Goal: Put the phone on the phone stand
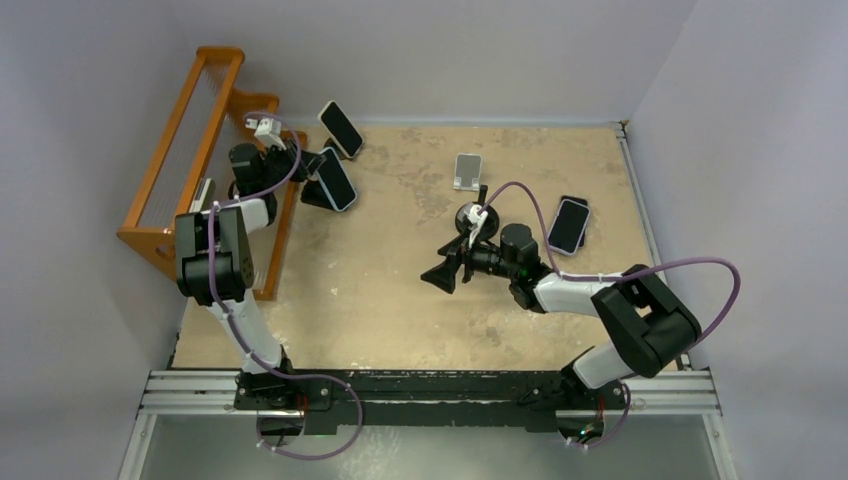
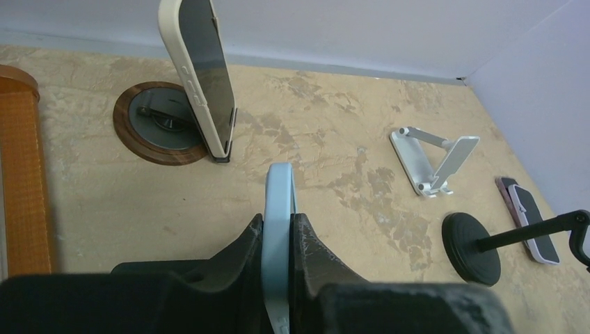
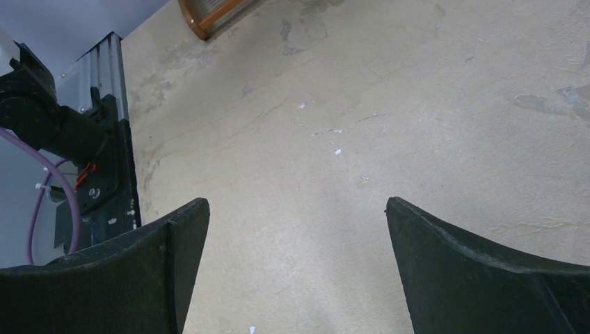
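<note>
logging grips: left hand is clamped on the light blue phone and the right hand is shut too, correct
No. The right hand is open and empty, as the right wrist view shows. The left hand is indeed clamped on the light blue phone.

orange wooden rack [image 1: 148, 240] | far-left on beige mottled tabletop [image 1: 400, 310] | metal rail [image 1: 190, 392] at near edge

There were four phone stands: a wood-rimmed round stand [image 2: 160, 136], a white folding stand [image 1: 466, 170], a black round-based stand [image 2: 469, 247] and another black stand. At least three phones showed: a cream-cased phone [image 2: 202, 69], a light-blue-cased phone [image 2: 278, 209] and a white-cased phone [image 2: 536, 226], the last perhaps overlapping a fourth. There was one orange wooden rack [image 1: 150, 243].
</note>
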